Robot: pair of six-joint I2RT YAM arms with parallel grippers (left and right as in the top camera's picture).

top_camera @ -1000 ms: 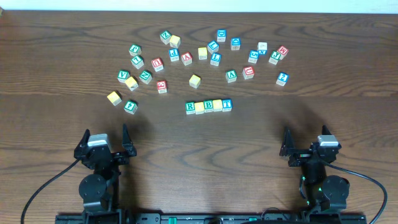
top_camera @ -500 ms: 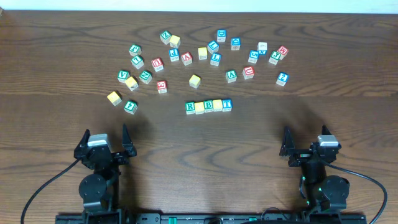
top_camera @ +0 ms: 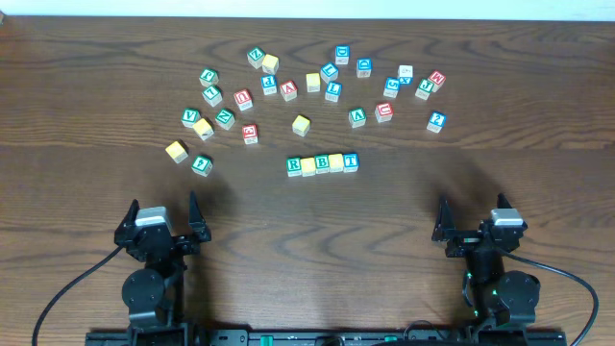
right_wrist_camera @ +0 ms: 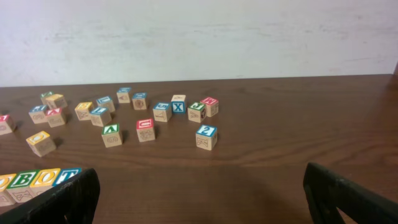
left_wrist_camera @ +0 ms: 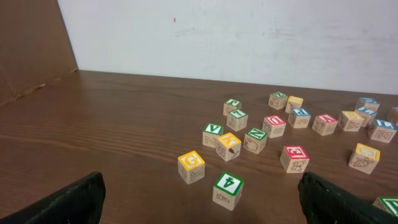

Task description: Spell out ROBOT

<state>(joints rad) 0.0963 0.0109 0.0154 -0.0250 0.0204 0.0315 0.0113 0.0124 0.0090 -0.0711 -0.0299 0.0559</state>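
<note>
The setup reads as a robot test bench in a lab or workroom, not a home. Two small robot arms, a left arm [top_camera: 146, 279] and a right arm [top_camera: 500, 284], are mounted on a black rail [top_camera: 307, 337] at the near edge of a dark wood-grain desk [top_camera: 307, 240]. Black cables [top_camera: 86, 273] loop off to the sides. Behind the desk stands a bare white wall [left_wrist_camera: 249, 31], and a plain brown panel [left_wrist_camera: 28, 43] closes off one side. Toy letter blocks [top_camera: 301, 125] lie scattered on the desk.
</note>
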